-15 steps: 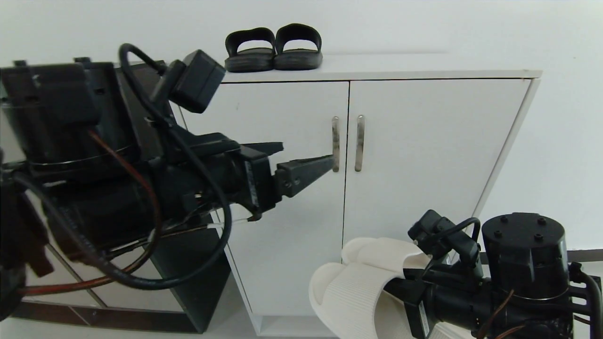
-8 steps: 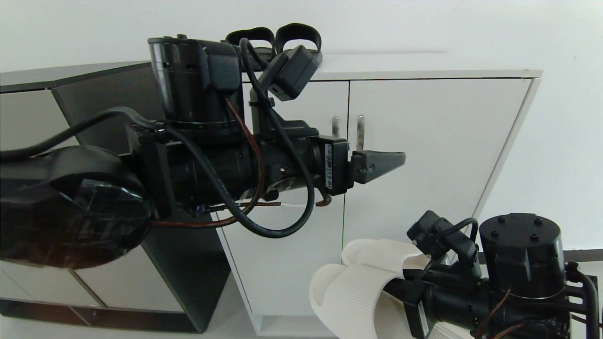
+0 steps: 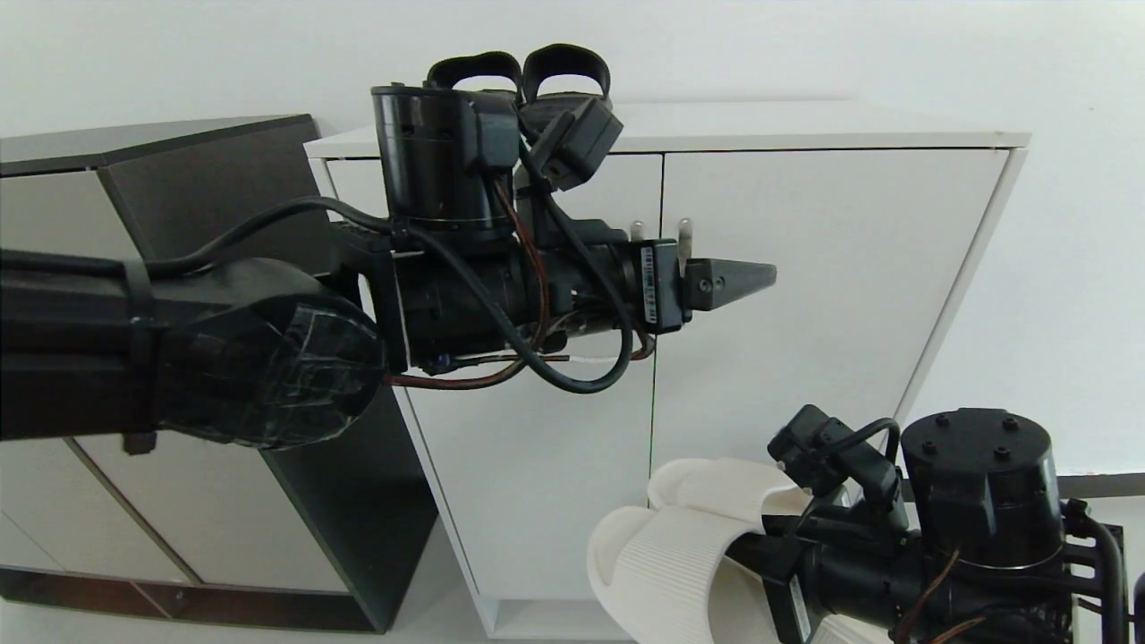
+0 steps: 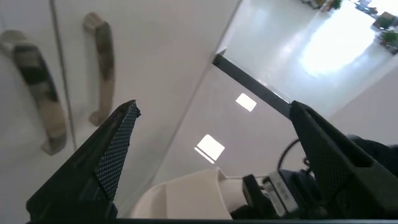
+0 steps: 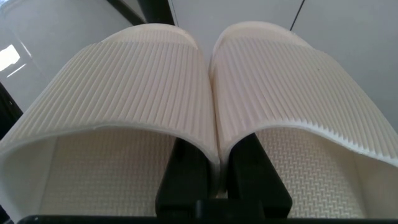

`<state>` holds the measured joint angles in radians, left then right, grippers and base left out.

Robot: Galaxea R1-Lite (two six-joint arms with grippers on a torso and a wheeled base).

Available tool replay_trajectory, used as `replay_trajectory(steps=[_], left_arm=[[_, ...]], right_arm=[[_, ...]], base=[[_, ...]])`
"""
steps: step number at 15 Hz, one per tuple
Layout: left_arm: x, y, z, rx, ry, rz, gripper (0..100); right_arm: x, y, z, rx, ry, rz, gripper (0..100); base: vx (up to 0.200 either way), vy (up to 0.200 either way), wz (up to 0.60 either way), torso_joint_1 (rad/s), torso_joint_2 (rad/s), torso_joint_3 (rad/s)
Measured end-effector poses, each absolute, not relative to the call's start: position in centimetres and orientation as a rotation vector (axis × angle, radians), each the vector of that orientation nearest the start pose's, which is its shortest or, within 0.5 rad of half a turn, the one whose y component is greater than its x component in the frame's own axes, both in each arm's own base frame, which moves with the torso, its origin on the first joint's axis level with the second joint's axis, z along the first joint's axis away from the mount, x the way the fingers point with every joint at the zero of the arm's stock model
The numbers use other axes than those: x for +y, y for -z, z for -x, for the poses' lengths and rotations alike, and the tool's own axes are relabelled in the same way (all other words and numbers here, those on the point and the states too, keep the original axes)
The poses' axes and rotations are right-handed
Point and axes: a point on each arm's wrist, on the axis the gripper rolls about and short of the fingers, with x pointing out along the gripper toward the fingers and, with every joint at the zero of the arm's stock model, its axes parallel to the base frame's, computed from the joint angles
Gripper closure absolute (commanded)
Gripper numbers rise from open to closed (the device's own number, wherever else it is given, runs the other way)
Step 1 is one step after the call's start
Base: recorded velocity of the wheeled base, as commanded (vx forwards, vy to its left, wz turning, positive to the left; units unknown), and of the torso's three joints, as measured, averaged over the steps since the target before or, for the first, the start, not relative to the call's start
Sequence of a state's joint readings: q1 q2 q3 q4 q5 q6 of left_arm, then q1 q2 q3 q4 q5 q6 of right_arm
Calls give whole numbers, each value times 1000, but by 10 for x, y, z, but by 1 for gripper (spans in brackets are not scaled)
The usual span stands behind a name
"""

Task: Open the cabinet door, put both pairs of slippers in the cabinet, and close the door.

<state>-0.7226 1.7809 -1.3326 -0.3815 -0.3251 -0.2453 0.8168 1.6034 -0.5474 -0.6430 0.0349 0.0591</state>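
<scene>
The white cabinet is a low box with a flat top and two plain doors, both shut and meeting at a thin seam down the middle. A dark unit stands against the cabinet's left side. The white slippers have broad ribbed straps and dimpled footbeds. They are held side by side, low in front of the cabinet, before the foot of the right door beside the seam. The right gripper has one black finger under each strap, and the two fingers pinch the slippers' inner walls together. The black slippers stand as a pair on the cabinet's top above the left door, strap openings facing outward. Their lower halves are hidden behind the left arm. The left gripper is level with the upper part of the seam, its tip in front of the right door. Its fingers are spread wide with nothing between them, well above the white slippers. An upright metal handle sits on each door near the seam. Both the left handle and the right handle lie outside the spread fingers, beside one of them.
</scene>
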Motion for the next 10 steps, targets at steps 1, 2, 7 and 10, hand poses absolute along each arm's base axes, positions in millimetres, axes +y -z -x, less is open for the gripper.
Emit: replay_trajectory(steps=[1, 2, 7, 10], left_arm=[[-241, -278, -264, 191, 1009, 205, 0], [-244, -276, -268, 185, 987, 195, 0], [-254, -272, -282, 168, 941, 178, 0], [-261, -267, -289, 174, 936, 177, 0]], right_arm=[[187, -144, -174, 412, -827, 104, 100], [187, -145, -175, 401, -829, 100, 100], [188, -143, -176, 404, -827, 100, 100], [189, -142, -176, 407, -826, 101, 100]], base=[[0, 0, 0, 0, 0, 0], [0, 0, 0, 0, 0, 0], [0, 0, 0, 0, 0, 0], [0, 0, 0, 0, 0, 0]])
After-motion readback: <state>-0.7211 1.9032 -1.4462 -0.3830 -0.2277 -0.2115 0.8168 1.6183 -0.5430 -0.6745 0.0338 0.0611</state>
